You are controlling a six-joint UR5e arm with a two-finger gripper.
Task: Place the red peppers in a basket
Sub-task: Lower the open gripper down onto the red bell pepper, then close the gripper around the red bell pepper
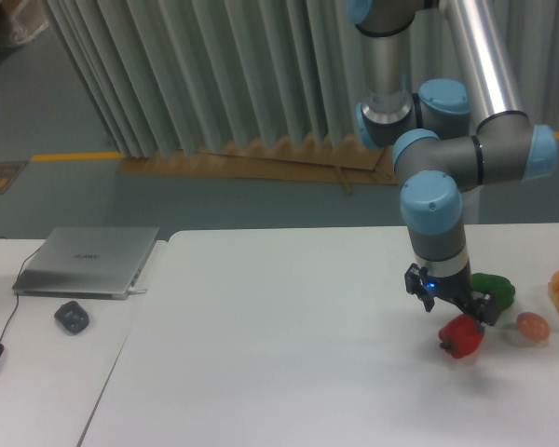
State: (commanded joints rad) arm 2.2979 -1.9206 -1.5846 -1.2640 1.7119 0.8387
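Even, cool indoor light, soft focus overall, faint shadows.

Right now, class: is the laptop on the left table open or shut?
Shut. The laptop lies flat with its lid down, grey top facing up; no screen or keyboard shows.

On the table (289, 354), the red pepper (460, 337) lies near the right side. The gripper (451, 303) hangs just above it. The green pepper (496, 288) sits just behind and to the right; the egg (532, 326) lies right of the red pepper. At the far left rests a laptop (88, 261), with a mouse (72, 317) in front of it.
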